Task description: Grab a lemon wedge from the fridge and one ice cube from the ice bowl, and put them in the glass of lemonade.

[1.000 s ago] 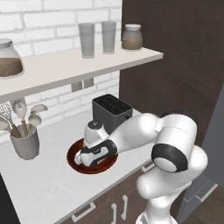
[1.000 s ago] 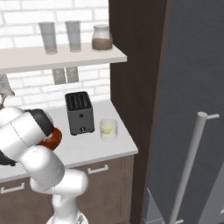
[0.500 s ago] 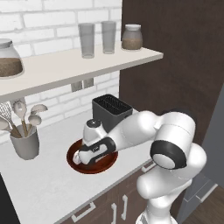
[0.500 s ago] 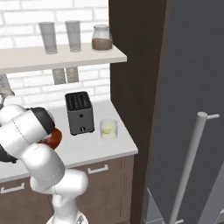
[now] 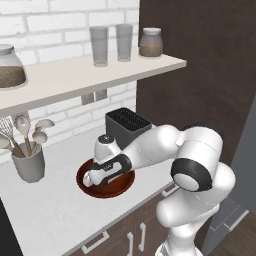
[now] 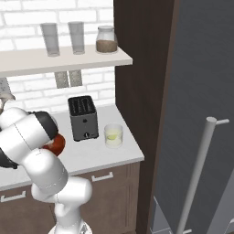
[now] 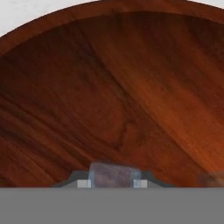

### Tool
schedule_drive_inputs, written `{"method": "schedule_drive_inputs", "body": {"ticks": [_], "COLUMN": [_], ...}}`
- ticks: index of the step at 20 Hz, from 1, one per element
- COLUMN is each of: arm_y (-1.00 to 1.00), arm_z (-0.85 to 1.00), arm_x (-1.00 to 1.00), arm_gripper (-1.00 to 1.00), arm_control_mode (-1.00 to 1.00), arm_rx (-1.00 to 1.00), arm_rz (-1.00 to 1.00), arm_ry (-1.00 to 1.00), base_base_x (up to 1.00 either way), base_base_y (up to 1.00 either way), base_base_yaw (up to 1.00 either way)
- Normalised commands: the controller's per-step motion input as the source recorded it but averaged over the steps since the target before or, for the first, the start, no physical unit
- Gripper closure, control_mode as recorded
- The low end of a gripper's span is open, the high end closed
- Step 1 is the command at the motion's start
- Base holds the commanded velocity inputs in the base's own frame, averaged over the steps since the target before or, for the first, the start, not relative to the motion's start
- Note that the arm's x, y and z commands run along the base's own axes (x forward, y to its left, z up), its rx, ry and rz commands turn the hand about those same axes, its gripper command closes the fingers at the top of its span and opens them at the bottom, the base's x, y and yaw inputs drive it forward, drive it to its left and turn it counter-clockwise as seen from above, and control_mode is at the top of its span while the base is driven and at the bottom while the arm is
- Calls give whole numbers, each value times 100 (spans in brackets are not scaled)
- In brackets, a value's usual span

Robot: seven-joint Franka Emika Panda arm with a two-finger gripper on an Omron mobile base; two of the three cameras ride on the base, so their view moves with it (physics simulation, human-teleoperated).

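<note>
Wooden bowl (image 5: 118,186), mid-worktop: gripper (image 7: 113,183) down inside, closed on ice cube (image 7: 113,175). Ice step under way. Next: lift clear, carry to glass (image 6: 113,135) near worktop's right edge.

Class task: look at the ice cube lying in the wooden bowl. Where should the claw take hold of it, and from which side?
Grip the ice cube across its two opposite flat sides, coming straight down into the ice bowl: the raised rim blocks a sideways approach. The claw already straddles it that way.
</note>
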Motion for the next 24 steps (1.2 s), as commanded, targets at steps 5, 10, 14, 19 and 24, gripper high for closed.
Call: {"method": "schedule_drive_inputs", "body": {"ticks": [5, 10, 14, 19, 24], "arm_y": [0, -5, -27, -18, -12], "arm_z": [0, 6, 38, 34, 16], "arm_x": [0, 0, 2, -1, -6], "arm_gripper": [100, 100, 100, 100, 100], "arm_control_mode": [-100, -100, -100, -100, -100], "arm_rx": [0, 0, 9, 10, 7], "arm_rz": [0, 0, 0, 0, -3], "arm_ry": [1, -1, -9, -19, -21], "base_base_x": [0, 0, 0, 0, 0], "base_base_y": [0, 0, 0, 0, 0], "base_base_yaw": [0, 0, 0, 0, 0]}}
